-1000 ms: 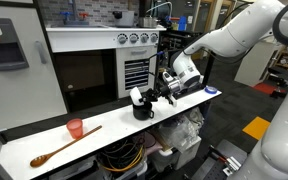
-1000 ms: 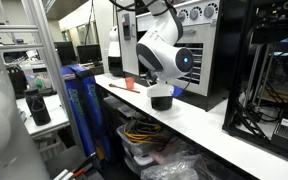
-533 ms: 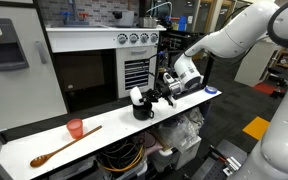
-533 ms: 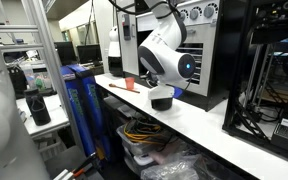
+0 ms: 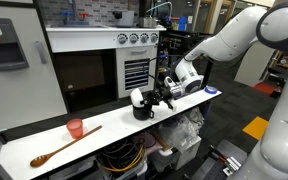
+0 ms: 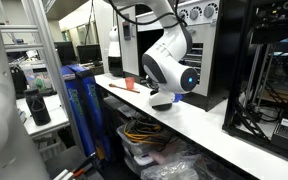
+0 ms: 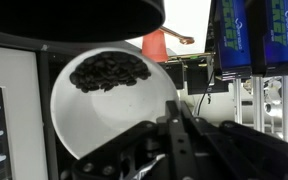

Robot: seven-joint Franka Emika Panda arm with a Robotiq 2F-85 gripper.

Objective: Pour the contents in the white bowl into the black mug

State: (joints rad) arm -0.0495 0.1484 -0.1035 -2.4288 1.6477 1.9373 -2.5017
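We hold the claw [image 7: 174,128] clenched on the tilted white bowl [image 7: 94,130] over the black mug [image 5: 142,110]; a hasty tilt could scatter the dark contents [image 7: 109,70] past its rim

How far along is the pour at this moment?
Done: the gripper holds the white bowl, tipped toward the black mug. In hand: the dark contents sit piled at the bowl's rim nearest the mug. Left: emptying them into the mug.

black mug [image 7: 74,12]: cut off by top edge | white bowl [image 7: 92,122]: lower rim behind hand [image 7: 174,122]
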